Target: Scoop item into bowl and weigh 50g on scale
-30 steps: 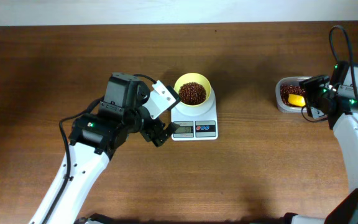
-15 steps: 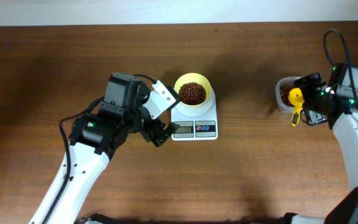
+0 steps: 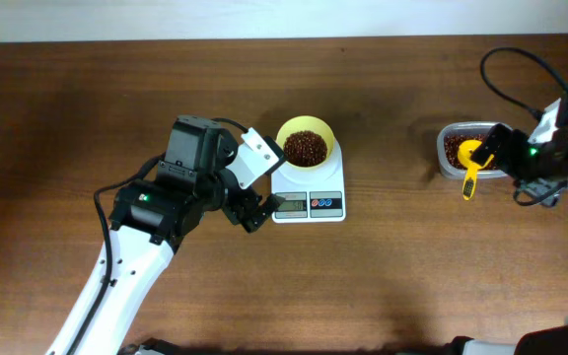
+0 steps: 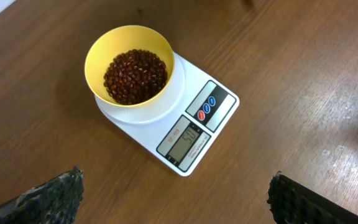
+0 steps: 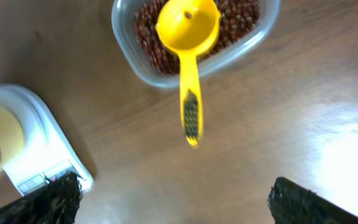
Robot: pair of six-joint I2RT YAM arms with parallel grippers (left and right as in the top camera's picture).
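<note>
The pale-yellow bowl point(image 3: 306, 144) stands on the white scale point(image 3: 310, 204) and holds a heap of red-brown beans point(image 4: 135, 74). The bowl point(image 4: 107, 53) and the scale point(image 4: 194, 134) also show in the left wrist view; the display is lit, its digits too small to read surely. My left gripper point(image 3: 251, 213) is open and empty, just left of the scale's front. My right gripper point(image 3: 501, 156) is open and empty, just right of a bright-yellow scoop point(image 5: 188, 28). The scoop's head rests on the beans point(image 5: 241, 15) in the clear container point(image 5: 124, 43). Its handle sticks out over the table.
The clear container point(image 3: 444, 163) sits at the right of the table, well apart from the scale. The scale's corner point(image 5: 33, 134) shows at the left edge of the right wrist view. A black cable loops above the right arm point(image 3: 506, 59).
My right gripper has let go of the scoop and drawn back to the right. The scoop now lies with its head in the container. The left arm, bowl and scale have not moved.
</note>
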